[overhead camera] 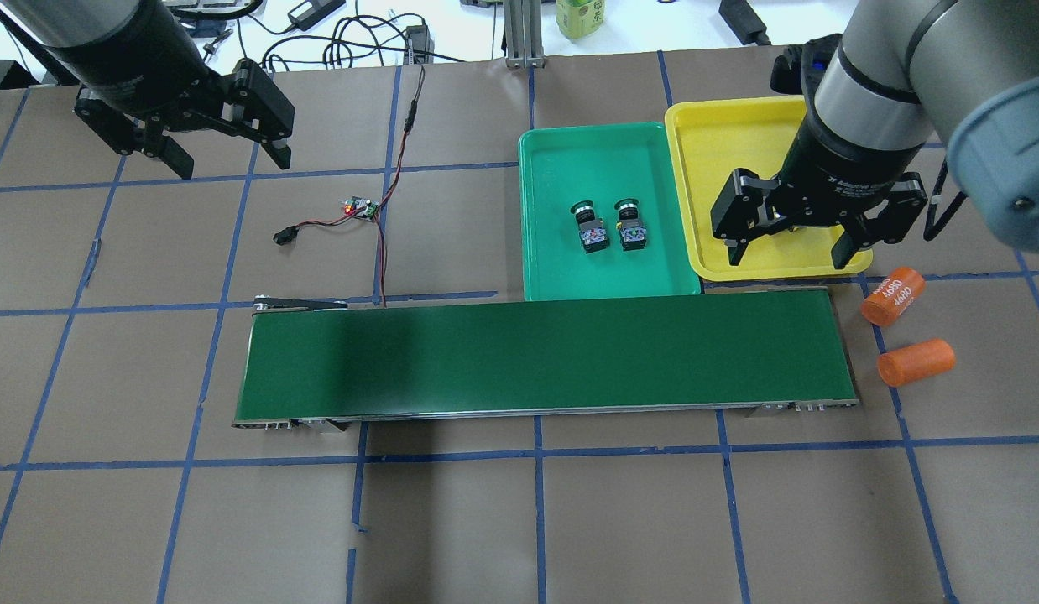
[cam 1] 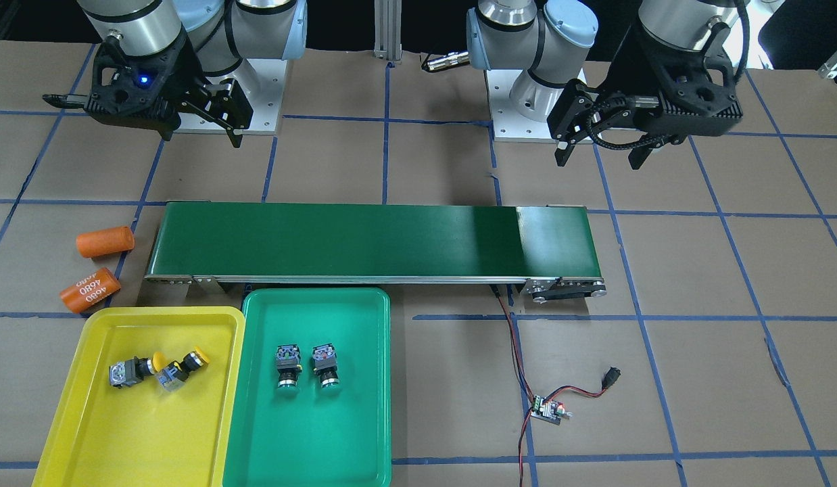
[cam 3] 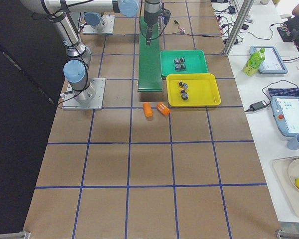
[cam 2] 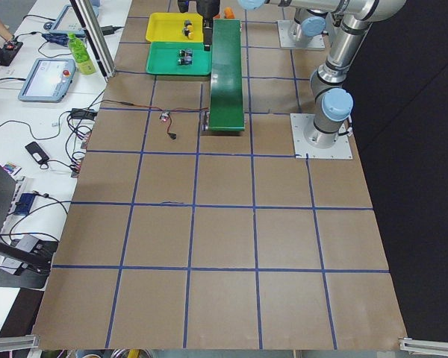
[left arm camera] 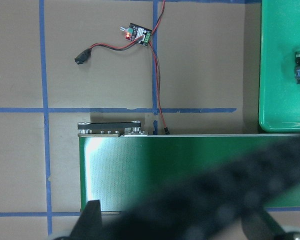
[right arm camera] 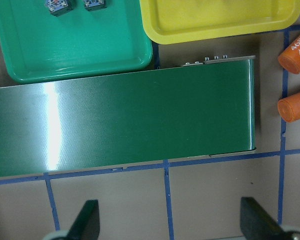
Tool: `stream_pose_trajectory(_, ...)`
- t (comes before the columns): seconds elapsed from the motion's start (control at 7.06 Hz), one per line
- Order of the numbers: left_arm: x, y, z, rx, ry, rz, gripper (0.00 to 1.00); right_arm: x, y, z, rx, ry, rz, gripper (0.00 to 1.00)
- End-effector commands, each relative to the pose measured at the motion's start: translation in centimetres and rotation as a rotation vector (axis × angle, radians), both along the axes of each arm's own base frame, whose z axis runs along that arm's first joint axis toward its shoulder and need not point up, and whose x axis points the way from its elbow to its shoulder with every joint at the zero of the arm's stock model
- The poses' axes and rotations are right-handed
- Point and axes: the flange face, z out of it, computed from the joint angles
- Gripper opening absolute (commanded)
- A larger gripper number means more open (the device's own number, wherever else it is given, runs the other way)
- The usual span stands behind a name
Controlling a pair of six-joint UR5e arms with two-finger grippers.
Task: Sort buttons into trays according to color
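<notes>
Jaws stand wide apart on both arms, with nothing between them. The left gripper (overhead camera: 230, 153), black and two-fingered, hangs above the brown paper-covered table (overhead camera: 637, 520) past the far left end of the long dark-green conveyor belt (overhead camera: 545, 356). The right gripper (overhead camera: 788, 254) is likewise spread and empty. Seen from overhead it hangs in front of the near edge of the shallow bright yellow plastic tray (cam 1: 141, 433), while its wrist camera looks down on the belt's right end.

Just beyond the belt on the operators' side, the yellow tray lies edge to edge with the shallow green plastic tray (cam 1: 310, 439), the yellow one further to the robot's right. In the yellow tray two yellow-capped push-buttons (cam 1: 131, 370) (cam 1: 182, 367) with black-and-grey blocky bodies lie on their sides close together; whether they touch is unclear. In the green tray two green-capped push-buttons (cam 1: 288, 365) (cam 1: 326, 365) lie side by side, a narrow gap between them, caps pointing away from the belt.

Two orange cylinders (cam 1: 105, 241) (cam 1: 89, 289), one showing "4680" in white print, lie on the table off the belt's right end, near the yellow tray's corner. A small circuit board (cam 1: 547, 409) with red and black wires sits on the table towards the belt's left end.
</notes>
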Motion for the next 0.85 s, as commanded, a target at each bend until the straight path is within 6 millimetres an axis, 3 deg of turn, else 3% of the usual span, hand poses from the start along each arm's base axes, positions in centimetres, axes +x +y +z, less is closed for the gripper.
stream_pose_trajectory(0.0, 0.02, -0.02, 0.12, -0.003, 0.000, 0.000, 1.00, 0.09, -0.05, 0.07, -0.006, -0.003, -0.006, 1.00)
stream_pose_trajectory(0.71, 0.03, -0.08, 0.05, -0.001, 0.000, 0.002, 1.00, 0.02, -0.02, -0.03, -0.002, -0.003, -0.008, 1.00)
